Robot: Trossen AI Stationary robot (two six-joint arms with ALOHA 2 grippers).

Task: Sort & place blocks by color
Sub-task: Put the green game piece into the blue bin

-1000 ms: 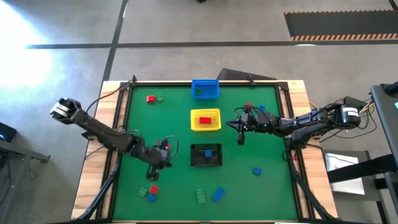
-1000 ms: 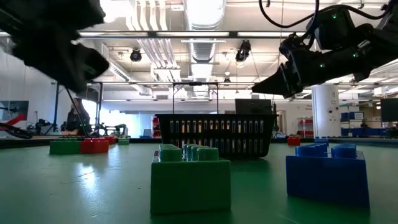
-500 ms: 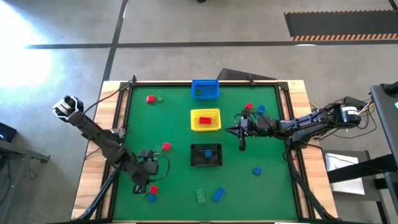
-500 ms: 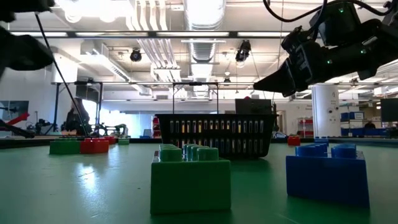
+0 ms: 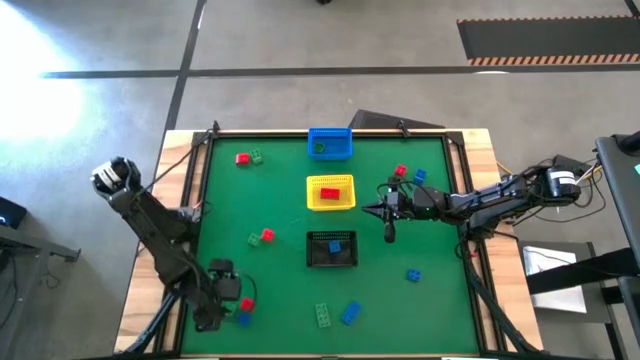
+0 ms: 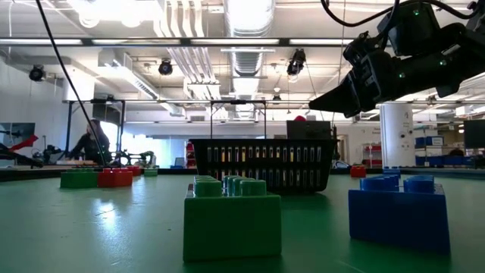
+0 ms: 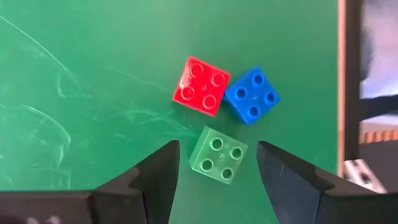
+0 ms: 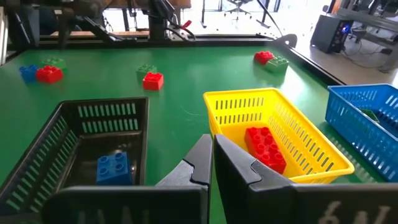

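Note:
Near the table's near left corner lie a red block (image 7: 201, 86), a blue block (image 7: 252, 95) and a green block (image 7: 217, 154), close together on the green mat. My left gripper (image 7: 217, 171) (image 5: 225, 303) hangs open above them, pointing steeply down, one finger on either side of the green block without touching it. My right gripper (image 5: 388, 222) (image 8: 211, 155) is shut on nothing, held level in the air right of the yellow basket (image 5: 330, 192). That basket holds a red block (image 8: 265, 147); the black basket (image 5: 332, 250) holds a blue block (image 8: 113, 167).
A blue basket (image 5: 330, 143) stands at the far edge. Loose blocks (image 5: 262, 236) lie at the far left (image 5: 248, 157), left of the black basket, by the right arm (image 5: 408, 173), and near the front edge (image 5: 324, 315) (image 5: 350, 313) (image 5: 413, 275).
My left gripper has swung from beside the black basket toward the table's near left corner and tipped further down, ending above the three clustered blocks. A red and a green block show on the mat where it was. The right arm has shifted slightly toward the near side and is now still.

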